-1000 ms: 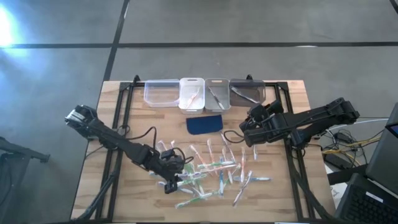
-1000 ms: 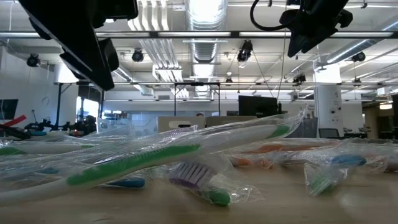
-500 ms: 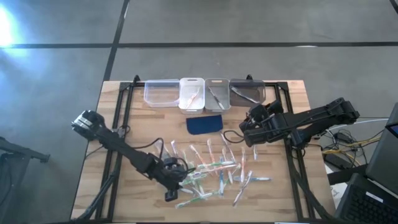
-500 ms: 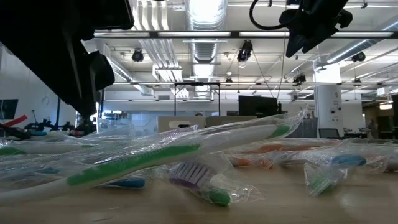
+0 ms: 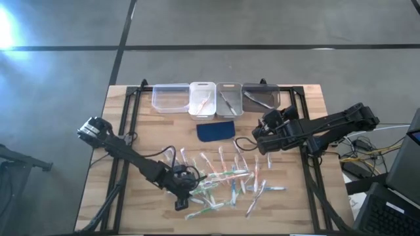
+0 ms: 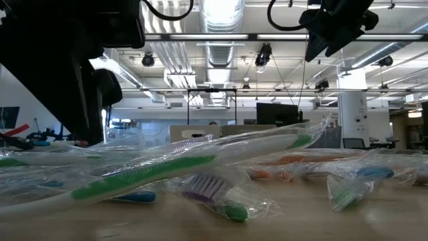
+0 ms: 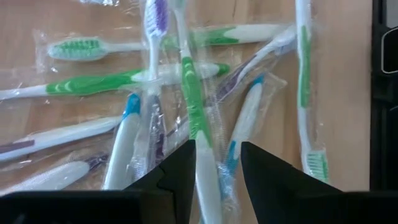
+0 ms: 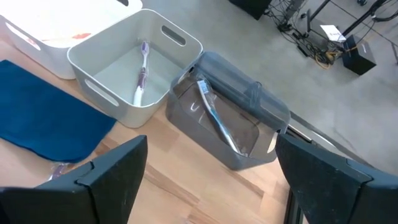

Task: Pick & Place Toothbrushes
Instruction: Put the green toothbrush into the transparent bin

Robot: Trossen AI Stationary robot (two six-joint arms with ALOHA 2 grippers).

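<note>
Several wrapped toothbrushes (image 5: 226,183) with green, blue and purple accents lie in a loose pile on the wooden table, and fill the low view (image 6: 200,167). My left gripper (image 5: 189,194) is low over the pile's left-near part. In the left wrist view it is open (image 7: 217,155), one finger on either side of a green-and-white toothbrush (image 7: 194,106), with a blue-accented one (image 7: 239,130) beside it. My right gripper (image 5: 258,139) waits open (image 8: 211,155) above the table, right of the blue pad (image 5: 216,130). My left gripper comes at the green-and-white toothbrush's handle (image 7: 202,158) slanting down from the table's left, its fingers (image 7: 180,168) standing either side of the handle and along it. Whether they touch it, I cannot tell. The toothbrush lies flat on the pile.
A row of bins stands at the far edge: clear (image 5: 169,98), white (image 5: 203,98), pale grey (image 8: 134,68) with a purple toothbrush, dark grey (image 8: 230,124) with one toothbrush. Black frame rails (image 5: 125,131) run along both table sides. Bare wood lies left of the pile.
My left gripper has moved toward the table's near edge and down onto the left part of the toothbrush pile, mostly in the first half second. The toothbrushes have kept their places.
</note>
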